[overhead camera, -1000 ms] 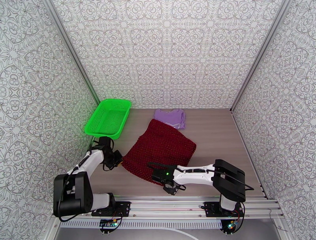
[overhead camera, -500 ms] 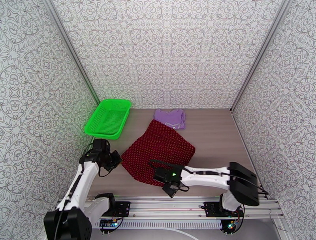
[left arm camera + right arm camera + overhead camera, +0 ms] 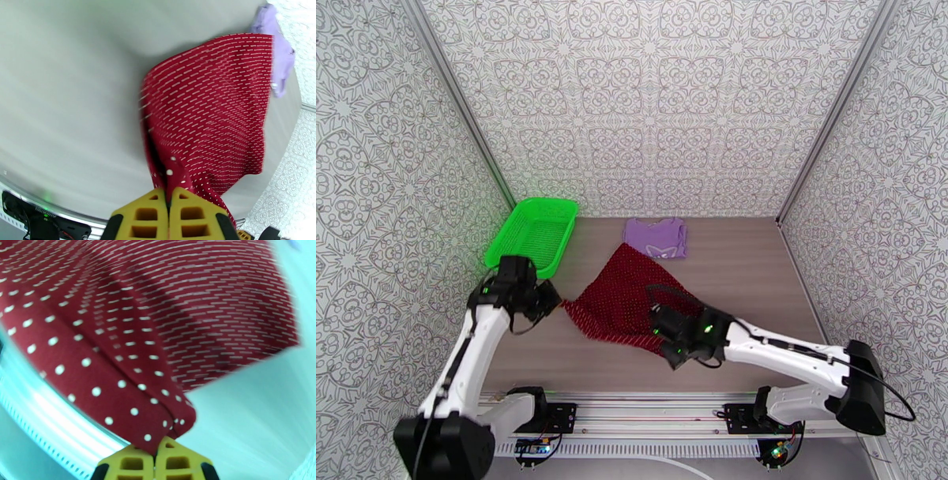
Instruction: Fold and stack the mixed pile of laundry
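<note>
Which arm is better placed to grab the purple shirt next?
Right, likely: the right gripper sits nearer the purple T-shirt than the left gripper. Both are shut on the red garment, so it must let go first.

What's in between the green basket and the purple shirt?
Nothing, just bare wooden table, as the top view shows. The green basket and purple shirt sit apart, and the red dotted garment lies nearer the arms.
</note>
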### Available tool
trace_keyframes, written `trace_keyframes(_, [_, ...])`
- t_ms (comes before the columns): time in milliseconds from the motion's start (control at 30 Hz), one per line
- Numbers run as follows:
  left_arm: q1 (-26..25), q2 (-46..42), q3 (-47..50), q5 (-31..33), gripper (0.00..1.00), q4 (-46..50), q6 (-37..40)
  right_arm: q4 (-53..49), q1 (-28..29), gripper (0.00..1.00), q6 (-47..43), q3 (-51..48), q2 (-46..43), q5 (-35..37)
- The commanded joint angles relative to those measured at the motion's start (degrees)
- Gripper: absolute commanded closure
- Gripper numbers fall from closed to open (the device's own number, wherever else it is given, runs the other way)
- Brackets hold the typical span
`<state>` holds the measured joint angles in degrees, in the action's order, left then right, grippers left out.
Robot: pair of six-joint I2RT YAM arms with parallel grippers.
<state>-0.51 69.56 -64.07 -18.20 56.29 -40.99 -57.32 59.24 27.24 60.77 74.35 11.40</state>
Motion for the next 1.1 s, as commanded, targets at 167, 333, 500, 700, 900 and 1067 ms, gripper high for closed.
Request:
trace_keyframes(167, [-8.4,26.4,-25.1,1.0,1.00,-6.7,-1.0,0.6,-14.9,1.00,-3.4,1.3,-0.7,8.6])
trace_keyframes(333, [-11.2,44.5,-43.6,0.4,1.00,-3.9,-1.1,3.9,-22.5,1.00,-4.9,2.0,3.6,10.2])
trace_keyframes(500, [-12.1,57.6,-59.2,2.1,1.00,1.2,-0.8,8.2,-27.7,1.00,-5.8,2.2,8.9,9.2])
trace_keyframes(700, [-11.8,69.6,-69.8,3.2,0.98,4.9,-1.5,11.9,-30.5,1.00,-5.7,3.6,17.0,8.0])
trace_keyframes(900, [-11.4,71.9,-71.4,1.6,0.39,2.9,-2.6,11.1,-30.8,0.89,-3.7,6.3,21.9,7.7])
trace_keyframes(1067, [-10.7,70.3,-72.7,-0.2,0.10,2.8,-1.9,8.7,-30.8,0.52,0.0,7.8,21.0,7.2])
